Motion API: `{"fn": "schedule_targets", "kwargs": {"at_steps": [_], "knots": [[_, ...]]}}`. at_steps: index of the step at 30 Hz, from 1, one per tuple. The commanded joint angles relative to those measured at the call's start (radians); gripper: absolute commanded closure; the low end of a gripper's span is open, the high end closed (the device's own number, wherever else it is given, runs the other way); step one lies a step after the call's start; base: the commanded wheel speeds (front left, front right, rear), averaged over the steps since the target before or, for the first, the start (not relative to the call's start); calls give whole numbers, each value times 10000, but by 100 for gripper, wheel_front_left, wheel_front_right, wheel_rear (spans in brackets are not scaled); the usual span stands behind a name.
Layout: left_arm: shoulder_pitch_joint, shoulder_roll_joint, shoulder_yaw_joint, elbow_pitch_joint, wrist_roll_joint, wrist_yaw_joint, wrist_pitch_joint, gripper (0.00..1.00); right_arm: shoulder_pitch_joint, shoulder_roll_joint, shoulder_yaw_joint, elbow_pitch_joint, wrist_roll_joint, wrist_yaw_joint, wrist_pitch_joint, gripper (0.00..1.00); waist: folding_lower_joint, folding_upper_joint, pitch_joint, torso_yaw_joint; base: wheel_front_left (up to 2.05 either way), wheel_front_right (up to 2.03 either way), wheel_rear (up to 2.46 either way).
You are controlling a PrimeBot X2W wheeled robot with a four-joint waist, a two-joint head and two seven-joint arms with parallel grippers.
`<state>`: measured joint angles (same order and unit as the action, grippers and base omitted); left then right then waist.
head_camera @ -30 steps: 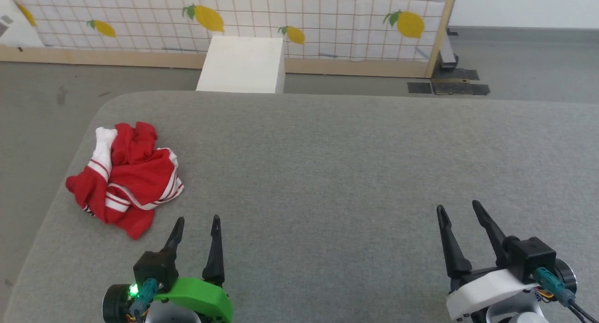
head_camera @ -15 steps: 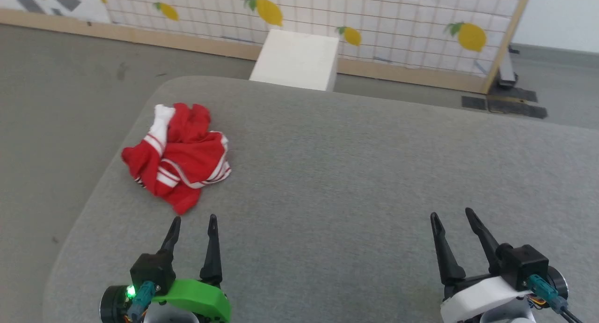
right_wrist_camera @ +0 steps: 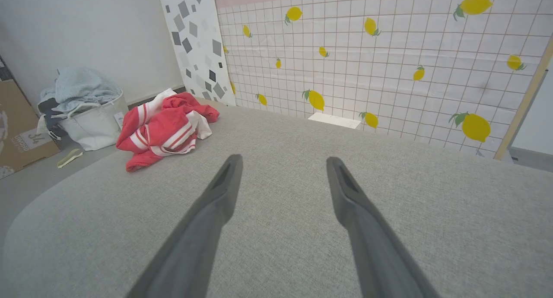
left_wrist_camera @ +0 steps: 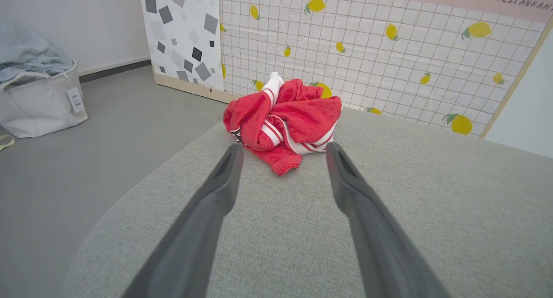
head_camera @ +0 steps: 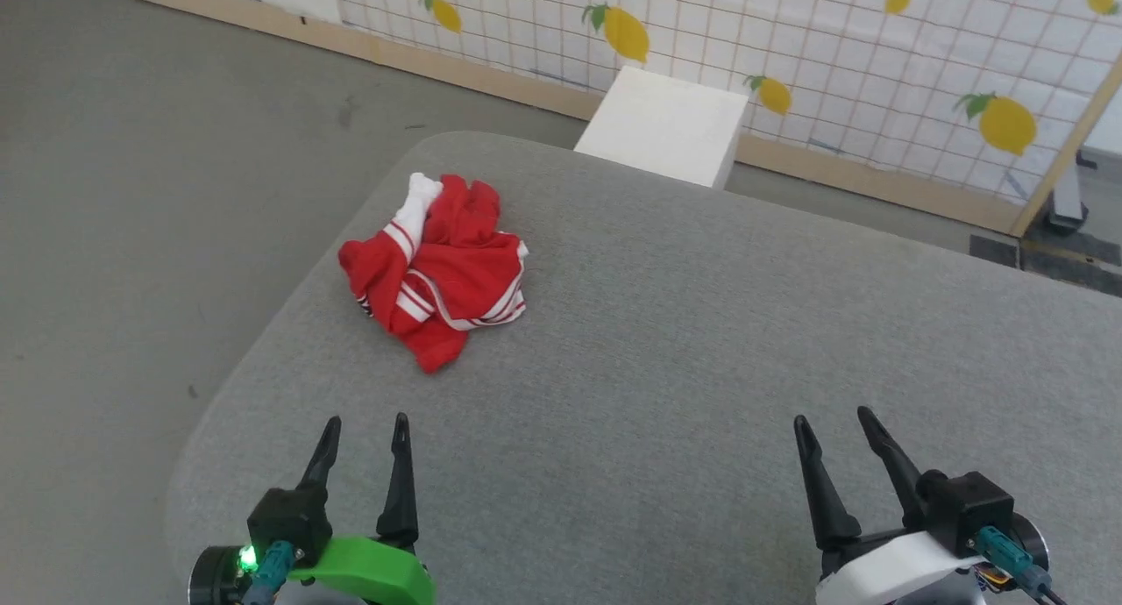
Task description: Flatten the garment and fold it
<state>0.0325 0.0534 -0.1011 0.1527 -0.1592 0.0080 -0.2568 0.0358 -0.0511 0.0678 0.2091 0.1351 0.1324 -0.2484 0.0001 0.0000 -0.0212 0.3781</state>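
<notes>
The garment (head_camera: 438, 276) lies crumpled in a red heap with white striped trim near the far left corner of the grey padded table (head_camera: 701, 342). From the left wrist it appears as the garment (left_wrist_camera: 287, 121) straight ahead of the fingers, and from the right wrist as the garment (right_wrist_camera: 166, 127) off to the left. My left gripper (head_camera: 364, 428) hovers open at the lower left, a short way in front of the heap and apart from it. My right gripper (head_camera: 831, 417) is open at the lower right, far from the cloth. Both are empty.
A white box (head_camera: 666, 127) stands on the floor beyond the table's far edge, before a lemon-patterned grid screen (head_camera: 789, 53). A pale laundry basket (left_wrist_camera: 39, 99) holding cloth sits on the floor to the left. The table's left edge curves close to the garment.
The head camera has turned left, so the whole picture has shifted right and the garment sits nearer the centre. Both grippers stay open at about the same height.
</notes>
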Motion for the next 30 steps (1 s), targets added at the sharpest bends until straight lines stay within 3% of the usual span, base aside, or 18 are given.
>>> {"fn": "schedule_targets", "kwargs": {"at_steps": [1,22,30], "knots": [[147,-32,-6,-18,49,-52,-49,0,131,9,21,23,31,-17,-108,0,-1,0,-107,191,0,0,0],[107,-32,-47,-59,-20,-16,-49,0,70,9,78,72,95,-17,-129,0,-1,0,54,347,0,0,0],[-1012,141,-3,240,-64,-563,-47,0,-335,9,-91,-398,-371,-17,43,0,-1,0,1165,-235,0,0,0]]}}
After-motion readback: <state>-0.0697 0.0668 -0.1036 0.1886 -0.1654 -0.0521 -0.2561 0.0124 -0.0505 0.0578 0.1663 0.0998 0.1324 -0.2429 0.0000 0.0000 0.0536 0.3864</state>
